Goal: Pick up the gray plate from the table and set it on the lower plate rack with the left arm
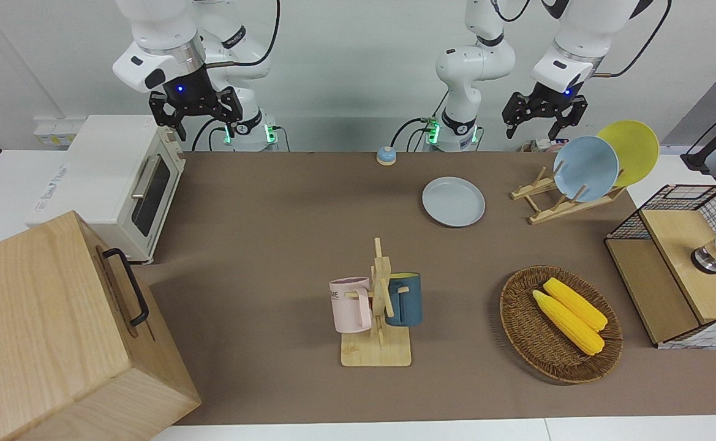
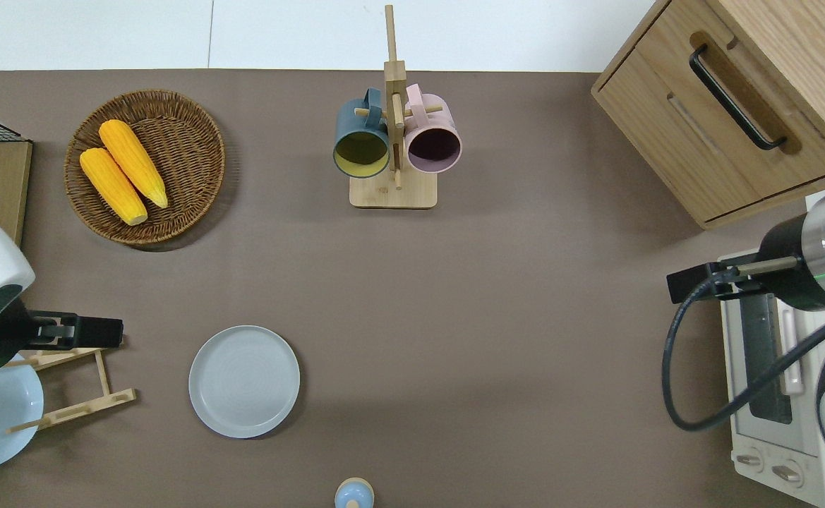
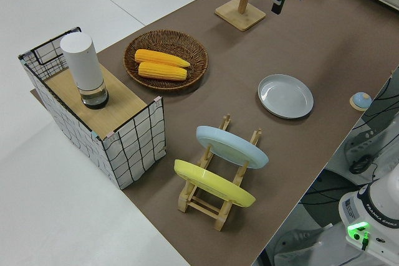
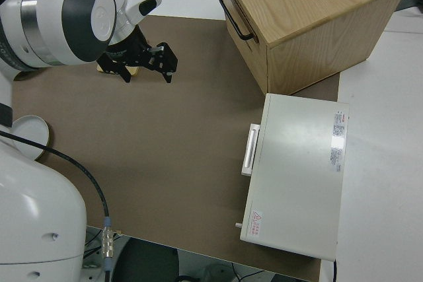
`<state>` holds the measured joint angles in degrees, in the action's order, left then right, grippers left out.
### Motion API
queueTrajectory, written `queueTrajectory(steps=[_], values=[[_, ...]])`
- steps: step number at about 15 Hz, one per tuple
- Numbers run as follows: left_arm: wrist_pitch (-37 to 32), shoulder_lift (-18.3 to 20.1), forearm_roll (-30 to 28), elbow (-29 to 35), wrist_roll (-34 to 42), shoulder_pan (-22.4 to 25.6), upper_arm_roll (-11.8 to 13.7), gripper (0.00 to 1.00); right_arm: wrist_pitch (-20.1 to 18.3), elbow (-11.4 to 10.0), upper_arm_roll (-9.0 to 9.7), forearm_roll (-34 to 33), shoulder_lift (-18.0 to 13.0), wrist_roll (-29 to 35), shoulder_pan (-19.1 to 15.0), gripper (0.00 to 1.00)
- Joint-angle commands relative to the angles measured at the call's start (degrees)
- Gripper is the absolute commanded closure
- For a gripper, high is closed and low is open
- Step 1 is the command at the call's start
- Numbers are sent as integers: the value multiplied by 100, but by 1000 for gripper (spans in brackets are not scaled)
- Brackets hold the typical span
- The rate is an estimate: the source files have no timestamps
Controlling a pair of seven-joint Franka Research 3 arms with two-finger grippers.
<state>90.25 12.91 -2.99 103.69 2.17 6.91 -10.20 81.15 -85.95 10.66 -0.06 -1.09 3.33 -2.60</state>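
Observation:
The gray plate (image 1: 453,201) lies flat on the brown table, also in the overhead view (image 2: 244,381) and the left side view (image 3: 285,96). The lower plate rack (image 1: 541,214) stands beside it toward the left arm's end of the table (image 2: 80,409) (image 3: 206,211). It holds a light blue and a yellow plate, and its slots nearest the gray plate are free. My left gripper (image 1: 532,131) is open and empty, up in the air over the rack's end (image 2: 101,331). My right gripper (image 1: 193,119) is open and parked.
The light blue plate (image 1: 585,168) and yellow plate (image 1: 630,150) lean in the rack. A mug tree (image 1: 379,306), a corn basket (image 1: 520,334) and a wire crate (image 1: 682,263) stand farther from the robots. A toaster oven (image 1: 119,177) and wooden cabinet (image 1: 57,331) are at the right arm's end.

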Motion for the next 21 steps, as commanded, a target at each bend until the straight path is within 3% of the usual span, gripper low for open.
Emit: queueTrajectory(steps=[1,4,12,21], values=[[37,-34,-79,28,-77,-49,44,5,-82,35,33,59,-14,1,-56,11],[431,-8,-53,378,-120,-32,44,5,-82,35,33,59,-14,-8,-56,13],[1916,370,-35,2188,-252,-67,44,7,-82,35,33,59,-14,1,-56,13],[3164,493,-35,3481,-252,-84,-17,9,-82,35,33,59,-14,1,-56,11]])
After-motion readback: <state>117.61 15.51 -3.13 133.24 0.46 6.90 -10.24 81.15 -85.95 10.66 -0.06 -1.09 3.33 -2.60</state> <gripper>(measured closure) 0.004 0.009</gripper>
